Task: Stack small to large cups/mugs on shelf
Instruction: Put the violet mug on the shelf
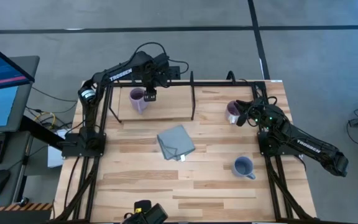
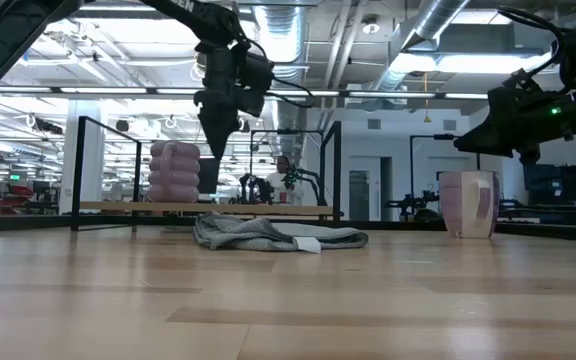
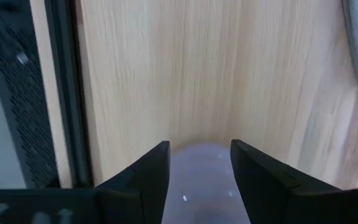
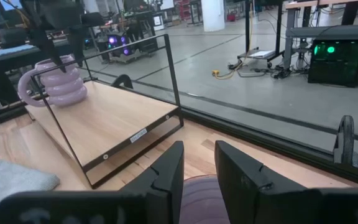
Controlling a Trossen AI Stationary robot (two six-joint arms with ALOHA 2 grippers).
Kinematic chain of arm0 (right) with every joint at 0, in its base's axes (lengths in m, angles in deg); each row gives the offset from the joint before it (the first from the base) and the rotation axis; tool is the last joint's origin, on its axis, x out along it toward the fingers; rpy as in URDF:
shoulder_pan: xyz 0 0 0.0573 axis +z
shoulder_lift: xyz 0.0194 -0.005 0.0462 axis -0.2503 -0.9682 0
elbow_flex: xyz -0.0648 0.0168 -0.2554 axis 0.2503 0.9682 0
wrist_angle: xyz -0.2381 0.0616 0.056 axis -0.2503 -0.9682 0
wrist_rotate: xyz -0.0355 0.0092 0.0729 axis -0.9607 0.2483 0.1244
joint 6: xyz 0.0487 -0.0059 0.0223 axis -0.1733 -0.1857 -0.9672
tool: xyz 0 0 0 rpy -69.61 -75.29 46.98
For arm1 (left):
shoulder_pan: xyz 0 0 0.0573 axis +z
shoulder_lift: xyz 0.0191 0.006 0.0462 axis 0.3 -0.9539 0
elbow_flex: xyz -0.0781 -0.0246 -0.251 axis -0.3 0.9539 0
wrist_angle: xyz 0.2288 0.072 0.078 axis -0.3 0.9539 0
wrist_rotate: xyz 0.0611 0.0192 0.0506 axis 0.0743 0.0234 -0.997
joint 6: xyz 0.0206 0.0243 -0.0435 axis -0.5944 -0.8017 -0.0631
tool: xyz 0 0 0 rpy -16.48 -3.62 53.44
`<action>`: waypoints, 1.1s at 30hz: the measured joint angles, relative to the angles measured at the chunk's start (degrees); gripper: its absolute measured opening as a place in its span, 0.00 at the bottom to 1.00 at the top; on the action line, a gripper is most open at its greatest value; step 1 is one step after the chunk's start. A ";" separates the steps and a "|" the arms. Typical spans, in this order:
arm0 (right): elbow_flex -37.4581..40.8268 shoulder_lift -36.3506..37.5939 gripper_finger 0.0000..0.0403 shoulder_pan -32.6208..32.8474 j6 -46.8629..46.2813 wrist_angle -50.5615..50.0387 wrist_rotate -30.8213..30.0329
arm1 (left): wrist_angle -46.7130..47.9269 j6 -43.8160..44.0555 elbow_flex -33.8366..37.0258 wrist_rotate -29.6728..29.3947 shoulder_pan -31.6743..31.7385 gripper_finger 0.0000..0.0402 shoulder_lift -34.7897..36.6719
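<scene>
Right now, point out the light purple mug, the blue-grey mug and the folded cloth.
light purple mug (image 1: 138, 99), high view, on its rim
blue-grey mug (image 1: 243, 166), high view, on its inside
folded cloth (image 1: 175, 141), high view, on its middle

Light purple mug on shelf, left claw just beside.

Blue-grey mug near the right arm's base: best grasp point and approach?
Judging by the high view, the blue-grey handled mug stands upright, mouth open, handle pointing toward the lower right. Come straight down and pinch the rim wall on the side away from the handle, one finger inside, one outside.
</scene>
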 joint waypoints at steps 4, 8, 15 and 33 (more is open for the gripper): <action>0.00 0.00 0.28 0.00 0.00 0.00 0.00 | 3.40 1.44 0.00 -2.35 0.47 0.40 -0.18; 0.00 0.00 0.28 0.00 0.00 0.00 0.00 | 5.12 2.13 -0.02 -3.23 0.71 0.40 -0.50; 0.00 0.00 0.28 0.00 0.00 0.00 0.00 | 5.35 2.11 -0.02 -3.67 0.71 0.40 -0.82; 0.00 0.00 0.28 0.00 0.09 0.00 0.00 | 8.49 1.65 -0.02 -3.65 0.44 0.40 -0.82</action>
